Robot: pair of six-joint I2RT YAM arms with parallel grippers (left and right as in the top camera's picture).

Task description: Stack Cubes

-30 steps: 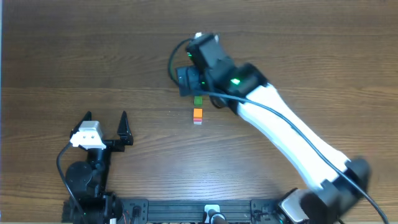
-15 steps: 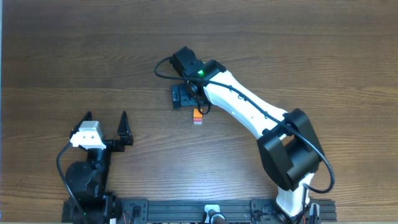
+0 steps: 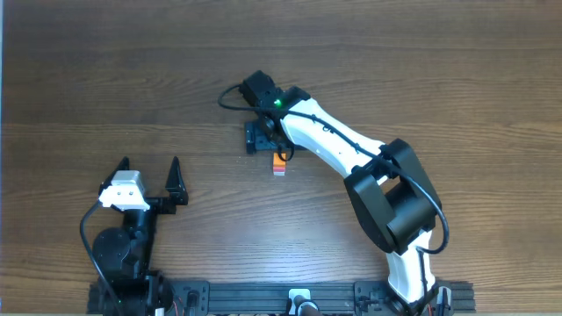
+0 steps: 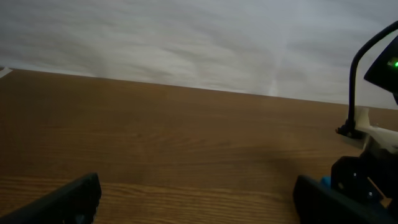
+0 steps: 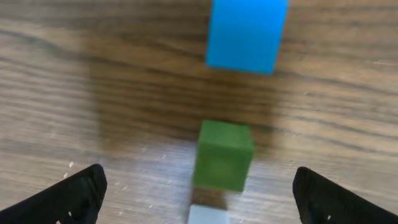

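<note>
The right gripper (image 5: pixel 200 191), jaws wide open, straddles the small green cube (image 5: pixel 222 155), lined up between a blue cube (image 5: pixel 247 31) and a pale grey cube (image 5: pixel 208 214) on the wooden tabletop (image 3: pixel 421 70). A pink-red cube sits between an orange cube (image 3: pixel 279 158) and the grey one. The left gripper (image 3: pixel 148 167) rests open, well apart. Likely hazard: any sideways drift could knock the cubes over. Count: five cubes, one per colour; two grippers.

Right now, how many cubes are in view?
5: blue cube and green cube in the right wrist view; orange cube, pink-red cube and grey cube together beside the right arm in the top view. Others may hide beneath it.
</note>
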